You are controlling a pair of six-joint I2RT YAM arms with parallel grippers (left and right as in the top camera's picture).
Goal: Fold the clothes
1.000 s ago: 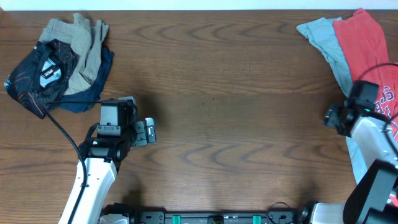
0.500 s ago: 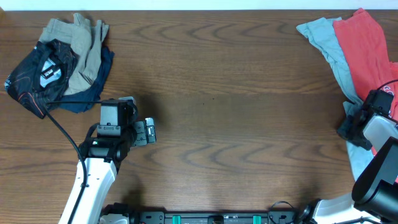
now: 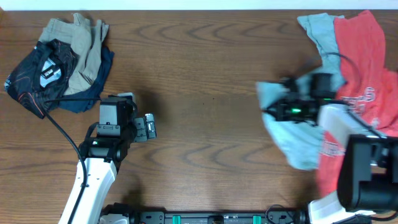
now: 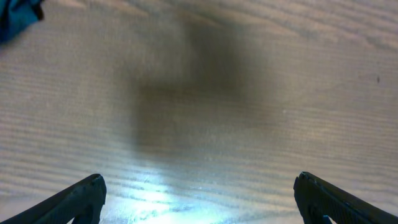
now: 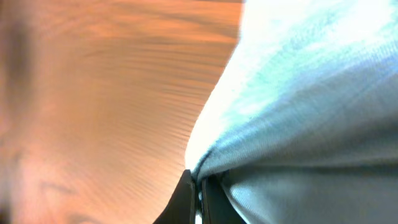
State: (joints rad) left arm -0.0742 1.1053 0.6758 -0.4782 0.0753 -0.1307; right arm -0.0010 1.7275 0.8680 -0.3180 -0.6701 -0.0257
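Left gripper (image 3: 150, 127) hangs over the bare table (image 3: 211, 68), fingers spread wide and holding nothing, just where it stood a second ago. The pile (image 3: 59, 59) of dark and tan clothes in the far-left corner has not stirred either.

All the news is on the right. Right gripper (image 3: 272, 107) sat at the table's right edge over the shirts a second ago and had dipped lower half a second ago. It has now swung inward towards the middle, blurred with speed in my overhead view, and it brings the blue shirt (image 3: 291, 144) with it. My wrist view shows the two fingertips pressed together on a pinch of pale fabric, with cloth bulging out above them.

The blue shirt was earlier a strip along the left side of the red shirt (image 3: 367, 59). It now trails from the gripper down and to the right in a loose crumple, one end still up near the far edge. The red shirt has been dragged about as well, and a run of it now lies along the right side under the arm, white lettering showing.

I read this as the pull-out step, with one shirt being drawn off the heap onto open wood for spreading. Whether blue is wholly free of red I cannot tell, since they overlap near the arm. Folding itself has not begun.
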